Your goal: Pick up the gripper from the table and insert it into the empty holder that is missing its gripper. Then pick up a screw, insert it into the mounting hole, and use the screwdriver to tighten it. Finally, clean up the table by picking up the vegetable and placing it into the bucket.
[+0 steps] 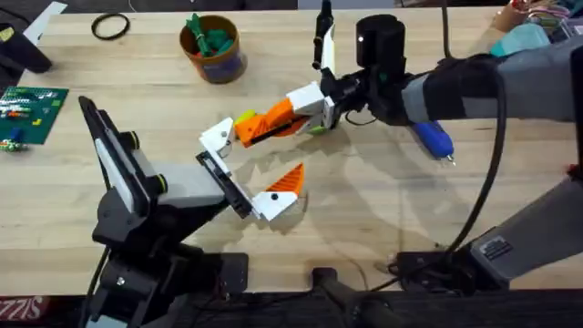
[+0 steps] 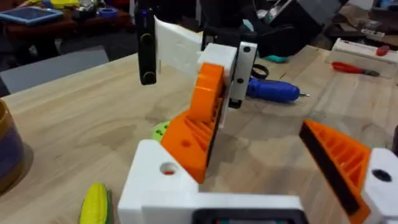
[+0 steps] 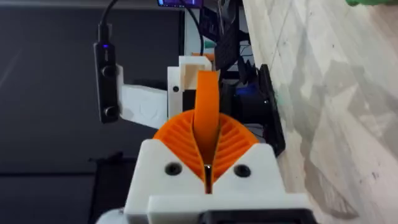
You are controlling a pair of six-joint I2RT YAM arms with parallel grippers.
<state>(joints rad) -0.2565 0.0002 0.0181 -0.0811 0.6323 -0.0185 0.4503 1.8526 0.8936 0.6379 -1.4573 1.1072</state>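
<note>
My right gripper (image 1: 308, 109) is shut on the orange wedge of the gripper (image 1: 264, 123), holding it slanted above the table (image 1: 383, 219). The white part by the piece is the empty holder, at one end of the black bracket on my left arm. My left gripper (image 1: 255, 178) carries one ribbed orange finger (image 2: 339, 158) at the bracket's other end and holds nothing. The yellow vegetable (image 1: 244, 118) lies beside the held piece. The blue screwdriver (image 1: 432, 137) rests on the wood in front of the right wrist. The bucket (image 1: 211, 50) stands at the back with green items inside.
A small green object (image 2: 160, 129) lies under the held piece. A green circuit board (image 1: 32, 105) and a black ring (image 1: 109, 25) sit at the far left. A red-handled tool (image 2: 351, 67) lies far right. A black cable (image 1: 492, 173) loops from the right arm.
</note>
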